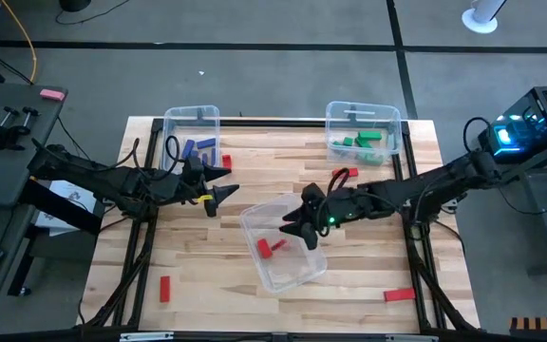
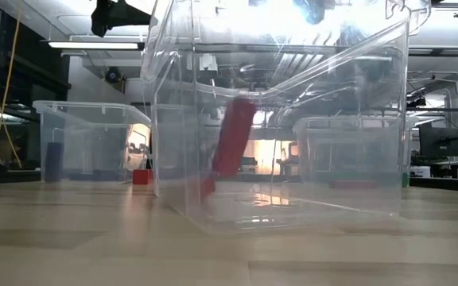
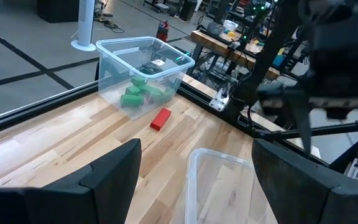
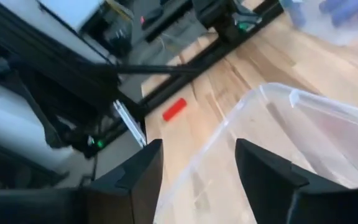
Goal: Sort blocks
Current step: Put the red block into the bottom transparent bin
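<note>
A clear bin (image 1: 278, 249) stands in the middle of the table with red blocks (image 1: 271, 247) inside. In the low view one red block (image 2: 233, 147) is dropping tilted into it, just let go by my right gripper. My right gripper (image 1: 297, 223) hangs open over the bin's far right rim (image 4: 272, 93), nothing between its fingers. My left gripper (image 1: 218, 195) waits open, left of the bin and above the table (image 1: 198, 256). Loose red blocks lie at the near left (image 1: 164, 288), at the near right (image 1: 399, 294), by my right arm (image 3: 161, 118) and next to the blue bin (image 1: 224, 161).
A clear bin with blue blocks (image 1: 193, 142) stands at the far left and one with green blocks (image 1: 362, 141) at the far right. A black frame (image 1: 254, 120) runs along the table's far edge. Bare wood lies along the near edge between the two loose red blocks.
</note>
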Controlling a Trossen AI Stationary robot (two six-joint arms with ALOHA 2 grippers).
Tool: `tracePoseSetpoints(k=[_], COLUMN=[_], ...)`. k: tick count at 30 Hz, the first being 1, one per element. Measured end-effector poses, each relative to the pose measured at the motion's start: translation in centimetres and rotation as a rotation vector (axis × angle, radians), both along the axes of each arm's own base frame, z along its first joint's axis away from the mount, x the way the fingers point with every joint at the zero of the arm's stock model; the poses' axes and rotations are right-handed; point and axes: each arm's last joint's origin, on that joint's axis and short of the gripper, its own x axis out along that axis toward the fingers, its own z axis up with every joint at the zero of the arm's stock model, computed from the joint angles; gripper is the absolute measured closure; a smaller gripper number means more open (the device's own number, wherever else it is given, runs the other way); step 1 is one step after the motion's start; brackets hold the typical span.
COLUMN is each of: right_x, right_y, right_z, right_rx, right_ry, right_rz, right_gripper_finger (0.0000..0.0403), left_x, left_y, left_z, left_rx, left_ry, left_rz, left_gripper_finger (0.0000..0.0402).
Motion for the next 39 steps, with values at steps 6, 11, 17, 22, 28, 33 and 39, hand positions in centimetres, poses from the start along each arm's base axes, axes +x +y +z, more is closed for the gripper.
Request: tracePoseSetpoints(k=[6, 11, 17, 22, 28, 33, 39], right_x=[-1.5, -5.1, -10.8, -14.5, -16.7, -17.7, -18.1], right_y=[0.9, 4.1, 9.1, 11.3, 11.9, 11.1, 11.1], right_z=[3.8, 3.5, -1.3, -6.3, -11.1, -13.8, -15.4], right_rx=[-0.044, -0.031, -0.049, -0.087, -0.035, -0.009, 0.017], right_ry=[0.189, 0.478, 0.84, 1.023, 1.114, 1.187, 1.161], right_rz=[0.145, 0.214, 0.266, 0.396, 0.536, 0.538, 0.579], right_gripper_finger=[0.0201, 0.02, 0.0199, 0.0199, 0.0199, 0.0199, 0.0199], left_x=[0.0, 0.0, 0.0, 0.0, 0.0, 0.0, 0.0], left_y=[0.0, 0.0, 0.0, 0.0, 0.0, 0.0, 0.0], left_z=[0.0, 0.0, 0.0, 0.0, 0.0, 0.0, 0.0], left_rx=[0.007, 0.016, 0.045, 0.048, 0.048, 0.046, 0.046], left_ry=[0.005, 0.011, 0.022, 0.024, 0.023, 0.022, 0.023], left_rz=[-0.002, -0.004, -0.012, -0.013, -0.013, -0.012, -0.012], left_gripper_finger=[0.0108, 0.0108, 0.0108, 0.0108, 0.0108, 0.0108, 0.0108])
